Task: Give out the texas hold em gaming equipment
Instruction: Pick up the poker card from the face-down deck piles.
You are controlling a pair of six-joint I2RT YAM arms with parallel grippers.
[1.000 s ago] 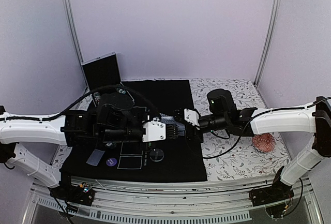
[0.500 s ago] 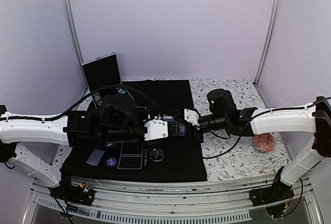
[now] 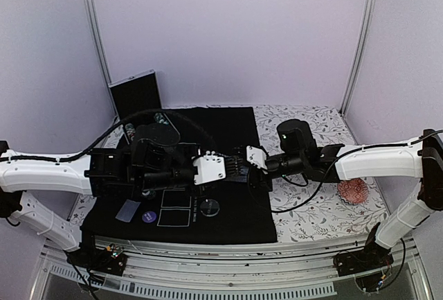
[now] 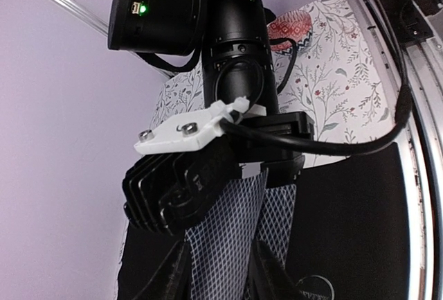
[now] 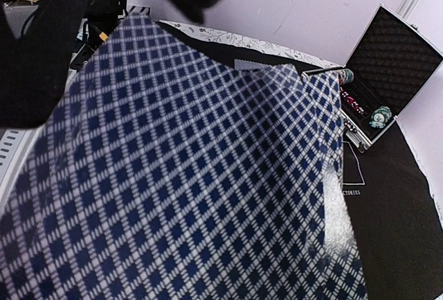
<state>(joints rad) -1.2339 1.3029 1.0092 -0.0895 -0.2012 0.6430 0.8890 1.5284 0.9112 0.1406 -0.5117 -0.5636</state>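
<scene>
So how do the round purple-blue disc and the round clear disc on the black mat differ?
The purple-blue disc is opaque, while the clear disc lets the black mat show through it. The purple-blue disc lies left of the white-outlined boxes, and the clear disc lies right of them. The clear disc looks slightly larger than the purple-blue disc. Both are round and lie flat on the mat.

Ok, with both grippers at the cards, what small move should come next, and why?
Probably ease the left gripper back, clear of the playing cards. Its fingers stand apart on either side of them, while the right gripper is clamped on their far end.
</scene>
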